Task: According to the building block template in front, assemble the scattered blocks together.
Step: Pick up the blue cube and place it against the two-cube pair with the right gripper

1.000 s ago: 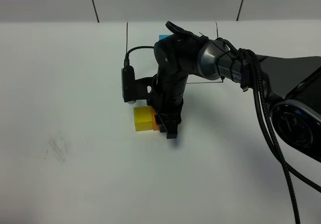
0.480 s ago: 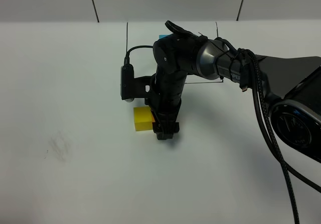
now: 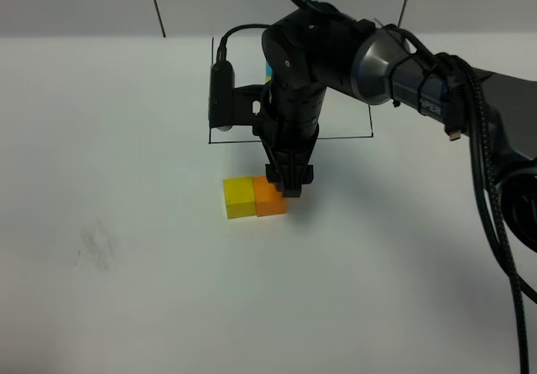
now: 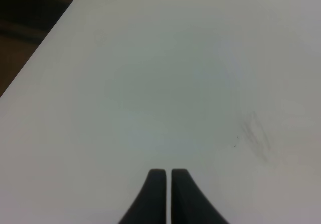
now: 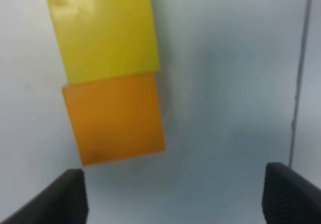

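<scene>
Key relation: the orange block (image 3: 269,197) lies at about 8 o'clock from the right fingers (image 3: 291,183), just beside them and not touched.
Right fingers: spread wide with nothing between them (the wrist view shows only bare surface in the gap).
Joined pair: the yellow block (image 3: 239,198) sits flush against the orange one at its 9 o'clock, face to face.
Long axis: the pair runs 9 to 3 o'clock on the surface.
Third piece: no loose blue block shows in any view.
Template: mostly hidden behind the right arm, with only a blue sliver (image 3: 267,70) peeping out inside the black frame (image 3: 344,137), at 12 o'clock from the pair.
Nearer arm: the right, plainly.
Left fingers (image 4: 153,194): pressed together, empty, over bare surface near a grey smudge (image 4: 256,133) (well apart from the blocks, I judge).
Surface (image 3: 126,139): white, matte and flat.
Room: open at 3, 6 and 9 o'clock of the pair, with the frame's near line close at 12 o'clock.
Likely next need: finding the blue block and seating it as the template shows.
</scene>
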Controlling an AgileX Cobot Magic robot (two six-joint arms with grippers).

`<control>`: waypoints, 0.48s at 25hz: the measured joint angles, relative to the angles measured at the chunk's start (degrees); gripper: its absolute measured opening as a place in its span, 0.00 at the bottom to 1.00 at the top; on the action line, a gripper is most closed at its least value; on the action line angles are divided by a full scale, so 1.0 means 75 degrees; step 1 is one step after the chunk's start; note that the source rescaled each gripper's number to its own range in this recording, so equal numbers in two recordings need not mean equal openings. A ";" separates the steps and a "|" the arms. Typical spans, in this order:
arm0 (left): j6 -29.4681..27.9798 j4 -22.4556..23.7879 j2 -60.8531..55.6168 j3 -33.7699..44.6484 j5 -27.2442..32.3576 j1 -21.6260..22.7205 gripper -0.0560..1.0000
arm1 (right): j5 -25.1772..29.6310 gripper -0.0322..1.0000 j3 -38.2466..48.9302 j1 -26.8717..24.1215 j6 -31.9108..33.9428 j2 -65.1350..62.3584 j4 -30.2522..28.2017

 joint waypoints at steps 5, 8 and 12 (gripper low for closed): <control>0.0000 0.0000 0.0000 0.0000 0.0000 0.0000 0.06 | 0.0605 0.69 0.0000 0.0000 0.0468 -0.0535 -0.0563; 0.0000 0.0000 0.0000 0.0000 0.0000 0.0000 0.06 | 0.0955 0.40 -0.0002 -0.0027 0.0649 -0.0655 -0.0815; 0.0000 0.0000 0.0000 0.0000 0.0000 0.0000 0.06 | 0.1031 0.09 -0.0002 -0.0168 0.0742 -0.0681 -0.0653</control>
